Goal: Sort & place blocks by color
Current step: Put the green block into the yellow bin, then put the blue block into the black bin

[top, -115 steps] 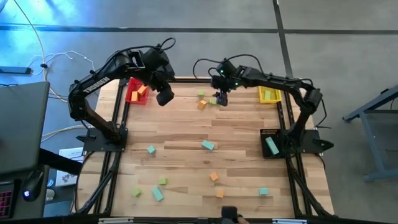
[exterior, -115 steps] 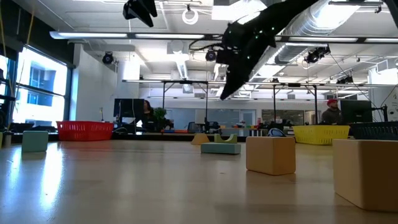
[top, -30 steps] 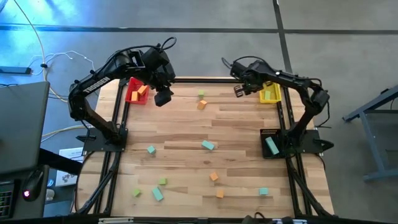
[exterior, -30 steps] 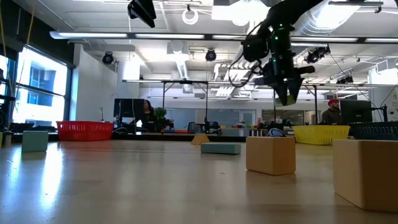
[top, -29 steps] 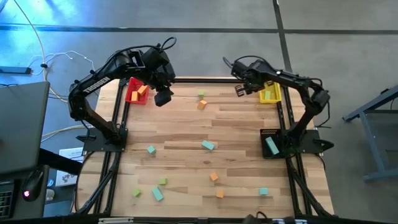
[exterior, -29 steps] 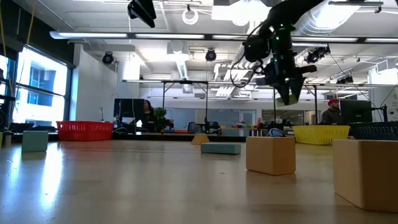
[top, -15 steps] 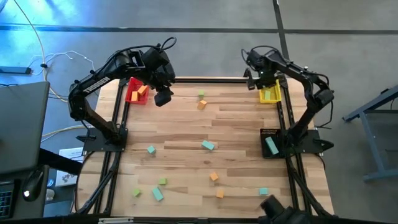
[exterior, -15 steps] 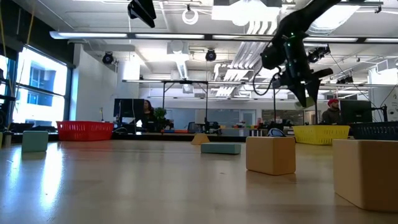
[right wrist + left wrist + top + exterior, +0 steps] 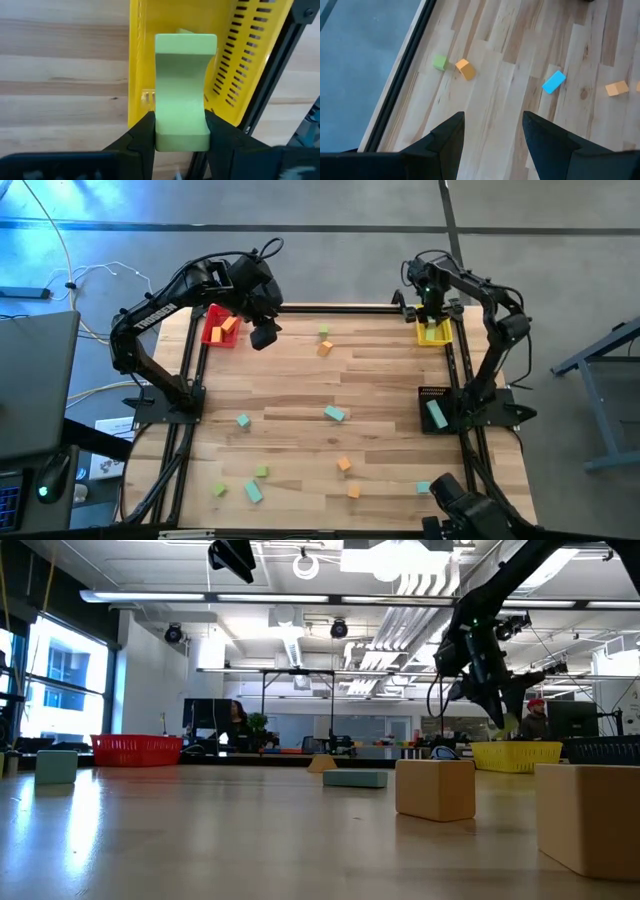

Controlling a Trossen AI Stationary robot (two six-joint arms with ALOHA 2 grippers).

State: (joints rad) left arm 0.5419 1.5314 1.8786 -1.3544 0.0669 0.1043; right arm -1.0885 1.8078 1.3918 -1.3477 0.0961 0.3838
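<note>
1. High view: the right pincer [image 9: 432,308] hangs over the yellow tray [image 9: 434,332] at the desk's [image 9: 380,385] far right corner. Its grip cannot be made out from here. The left pincer [image 9: 264,336] hangs just beside the red tray [image 9: 213,330], which holds orange blocks [image 9: 225,328]. A green block [image 9: 324,331] and an orange block [image 9: 324,348] lie near the far edge; a teal bar [image 9: 335,413] lies mid-desk; more blocks are scattered toward the near edge. White lettering runs along the left arm.

2. Low view: the right pincer [image 9: 500,718] hangs above the yellow tray [image 9: 516,754], a green piece at its tip. The red tray [image 9: 136,749] stands far off on the other side. No legible labels.

3. Left wrist view: the left pincer [image 9: 492,127] is empty, its fingers [image 9: 451,131] spread apart above bare wood. Beyond lie a green block [image 9: 439,62] just beside an orange one [image 9: 465,69], and a teal bar [image 9: 553,81] well apart.

4. Right wrist view: the right pincer [image 9: 181,131] grips a light green block [image 9: 184,90] between its fingers [image 9: 143,131], which press both sides. The block is directly over the yellow tray [image 9: 170,20], inside its slotted wall. No brand marks are visible.
</note>
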